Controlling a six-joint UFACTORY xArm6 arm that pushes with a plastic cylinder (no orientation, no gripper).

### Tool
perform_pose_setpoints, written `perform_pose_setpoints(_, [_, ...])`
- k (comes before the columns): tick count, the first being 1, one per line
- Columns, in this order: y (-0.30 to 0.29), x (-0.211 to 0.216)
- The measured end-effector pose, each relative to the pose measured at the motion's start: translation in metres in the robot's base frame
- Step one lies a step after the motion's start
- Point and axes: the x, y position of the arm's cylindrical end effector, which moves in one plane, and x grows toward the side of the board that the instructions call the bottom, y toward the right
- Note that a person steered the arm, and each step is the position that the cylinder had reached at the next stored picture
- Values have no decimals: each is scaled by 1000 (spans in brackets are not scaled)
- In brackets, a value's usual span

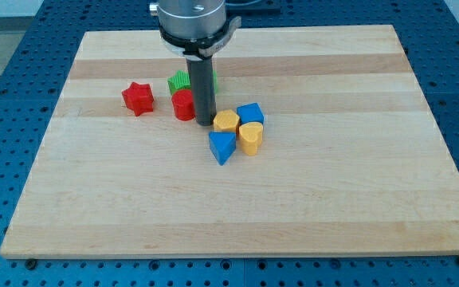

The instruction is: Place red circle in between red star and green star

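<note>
Claw-wise, I have none to open or close: just a rod, and my tip (205,122) sits touching or just beside the red circle's right side. Going from the view's left: the red star (138,98) stands alone; then the red circle (184,105), right below the green star (181,81), which the rod partly hides. Further right cluster a yellow block (226,122), a blue block (250,114), a blue triangle (221,147) and another yellow block (251,138). I judge the job partly done: the circle hugs the green star, and needs nudging left into the gap.
</note>
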Motion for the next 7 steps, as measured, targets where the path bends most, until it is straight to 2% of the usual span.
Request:
perform_pose_setpoints(2, [-2,-10])
perform_pose_setpoints(5, [-61,-13])
perform_pose_setpoints(7, [-61,-15])
